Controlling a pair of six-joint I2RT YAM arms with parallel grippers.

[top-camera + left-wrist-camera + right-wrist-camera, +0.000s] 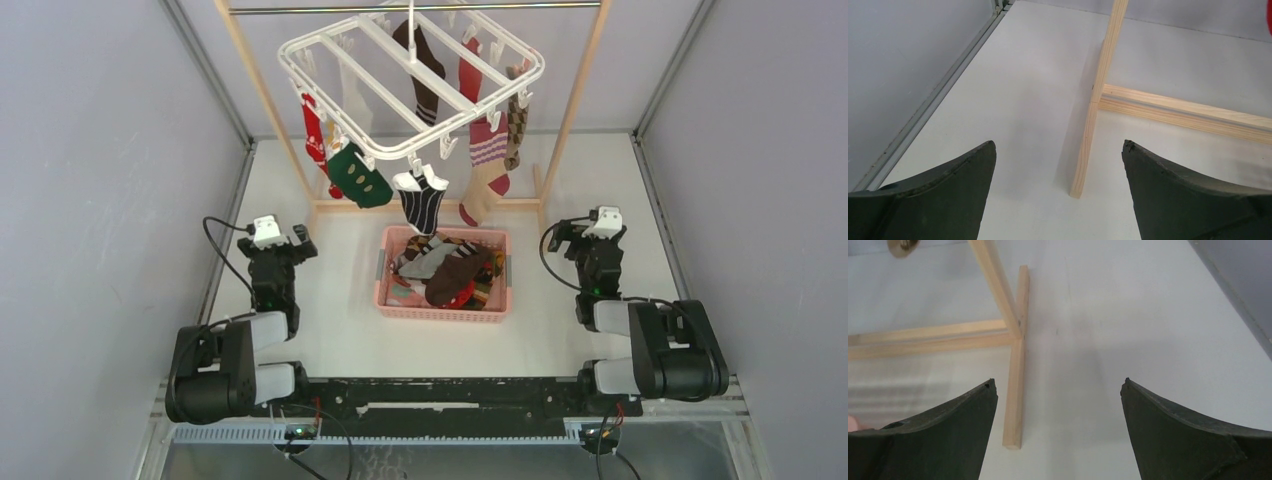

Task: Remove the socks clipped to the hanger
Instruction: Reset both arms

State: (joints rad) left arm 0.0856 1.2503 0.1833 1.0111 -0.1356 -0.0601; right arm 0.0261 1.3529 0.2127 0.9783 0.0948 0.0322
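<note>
The white hanger [330, 92] hangs from the wooden rack's top bar, above the back of the table. Several socks stay clipped to it: a red one [313, 135], a green one [358, 175], a dark striped one [423, 207], a dark brown one [426, 75], a maroon-striped one [487, 150] and an argyle one [515, 125]. My left gripper [278, 240] [1059, 145] rests low at the left, open and empty. My right gripper [585, 232] [1058, 381] rests low at the right, also open and empty. Both are well below the socks.
A pink basket [445, 313] holding several loose socks sits mid-table between the arms. The wooden rack's poles [262, 95] rise at the back, and its floor feet [1085, 150] [1014, 390] lie just ahead of each gripper. Grey walls close both sides.
</note>
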